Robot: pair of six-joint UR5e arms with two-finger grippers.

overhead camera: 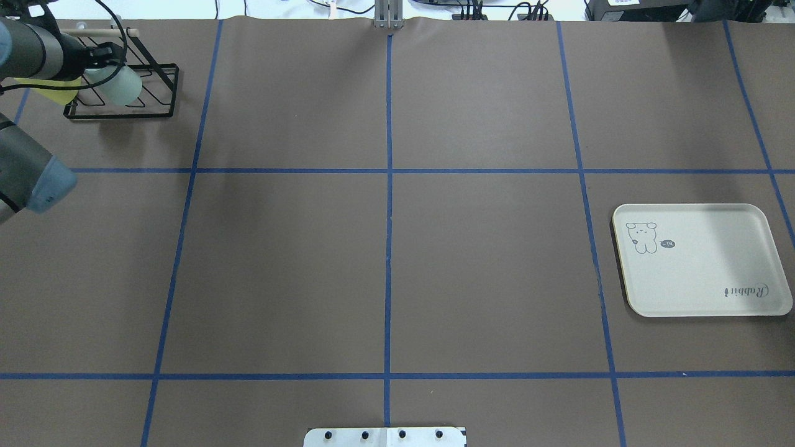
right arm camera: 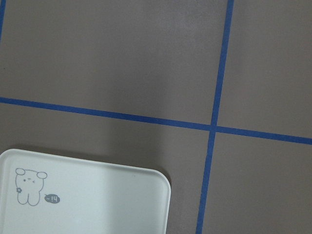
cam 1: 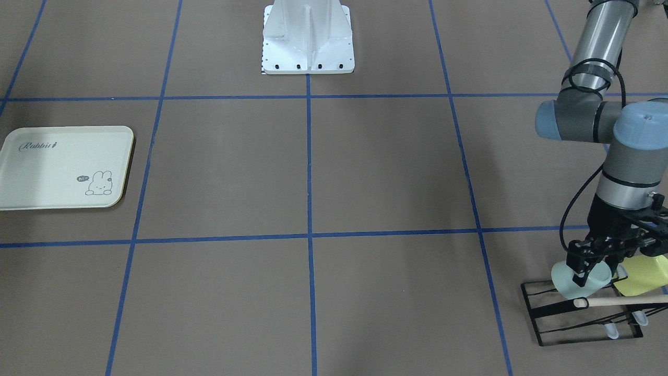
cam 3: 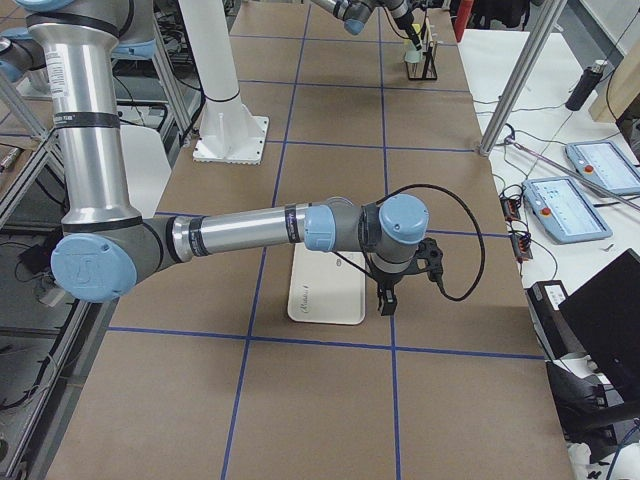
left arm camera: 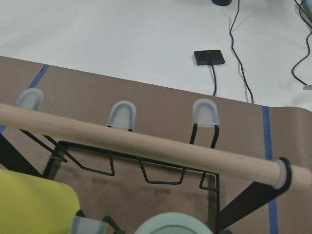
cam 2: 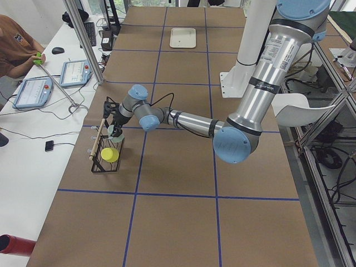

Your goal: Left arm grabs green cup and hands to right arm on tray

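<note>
1. The pick-up looks to be the step in hand. The left gripper hangs over the black wire rack at the corner of the bench, with its fingertips at the green cup.
2. The green cup sits tilted on the rack with its mouth down and its base up. It is just beside the yellow cup and behind the rack's wooden dowel.
3. The fingers straddle the whole cup from outside, near its base. I cannot tell whether the jaws have pinched it; the left wrist view shows only the cup's base and no fingers.
4. The right gripper hangs high just beside the tray, well apart from the cup. Its jaws are open.
5. The next move probably calls for a firm grip around the cup. The lift must then clear the peg and dowel without nudging the yellow cup, before the cup is carried across to the right arm.
</note>
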